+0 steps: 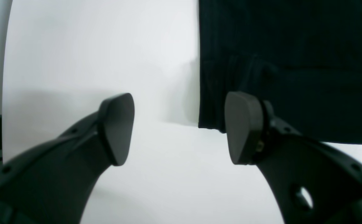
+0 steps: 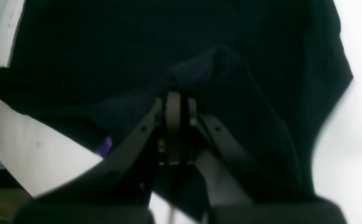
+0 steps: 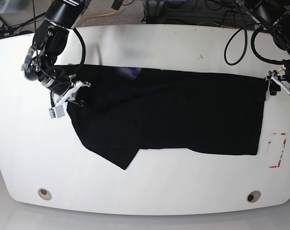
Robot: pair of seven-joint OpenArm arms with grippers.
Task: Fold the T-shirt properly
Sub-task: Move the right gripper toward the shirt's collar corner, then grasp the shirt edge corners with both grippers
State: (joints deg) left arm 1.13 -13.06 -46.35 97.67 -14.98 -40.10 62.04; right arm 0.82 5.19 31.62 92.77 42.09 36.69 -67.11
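Observation:
The black T-shirt (image 3: 183, 112) lies spread across the white table (image 3: 150, 191), with one flap reaching toward the front at the left. My right gripper (image 3: 76, 94) sits at the shirt's left edge. In the right wrist view this gripper (image 2: 175, 97) is shut and empty above the black T-shirt (image 2: 199, 46), and a small purple label (image 2: 105, 145) shows at the cloth's edge. My left gripper (image 3: 275, 85) hovers at the shirt's right edge. Seen from the left wrist, it (image 1: 181, 127) stands open with nothing between its fingers, one finger (image 1: 243, 127) over a corner of the T-shirt (image 1: 293, 62).
A red tape rectangle (image 3: 277, 150) marks the table beside the shirt's right edge. Two round holes (image 3: 45, 193) (image 3: 253, 196) sit near the front edge. Cables (image 3: 183, 9) lie behind the table's far edge.

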